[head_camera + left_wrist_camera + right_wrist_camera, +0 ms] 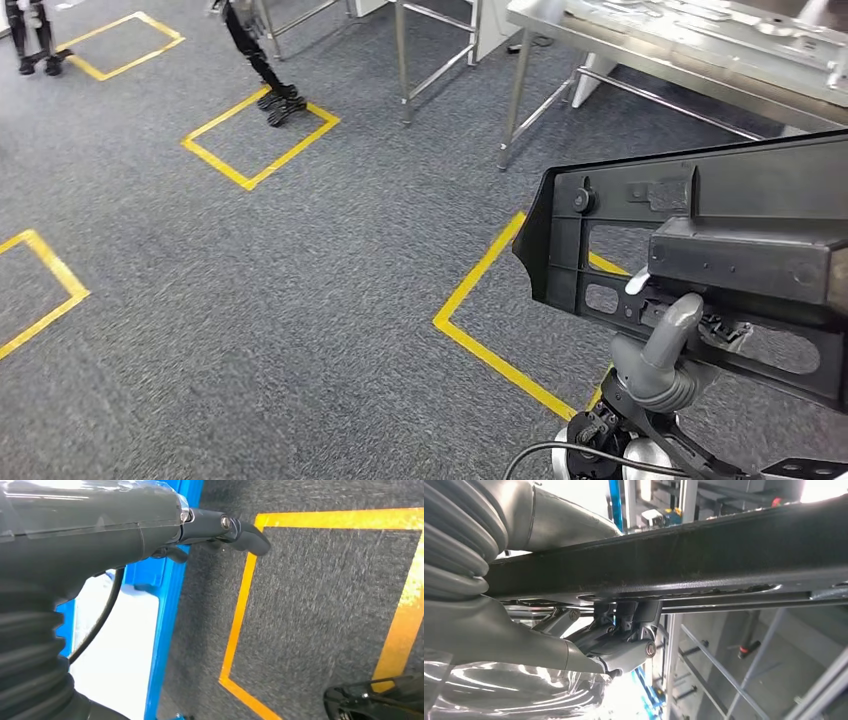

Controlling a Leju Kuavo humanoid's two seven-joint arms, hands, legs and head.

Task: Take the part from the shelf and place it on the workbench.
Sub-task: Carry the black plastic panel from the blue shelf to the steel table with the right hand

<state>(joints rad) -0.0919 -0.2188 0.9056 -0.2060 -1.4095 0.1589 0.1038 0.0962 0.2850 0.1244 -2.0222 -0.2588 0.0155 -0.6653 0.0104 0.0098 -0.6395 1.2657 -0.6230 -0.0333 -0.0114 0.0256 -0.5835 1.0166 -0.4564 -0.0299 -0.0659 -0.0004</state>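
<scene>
My right robot hand (668,345) grips the black part (700,250) above the floor; left robot hand (220,530) fingers curled, holding nothing.

head view high, wrist views close, perhaps floorward

The right hand (668,352) grips the black part (720,250), which fills the head view from 3 to 5 o'clock and blocks sight of the floor behind it. At 1 to 2 o'clock stands the steel workbench (640,45), its legs (515,100) and cross rails under the top; panels already lie on it. At 12 o'clock a metal frame (403,60) stands beside it, a gap between them. Grey carpet (300,300) lies open from 6 through 11 o'clock. A second robot's feet (280,103) stand at 11 o'clock, close together. The left hand (220,530) hangs beside a blue rail (170,605).
</scene>
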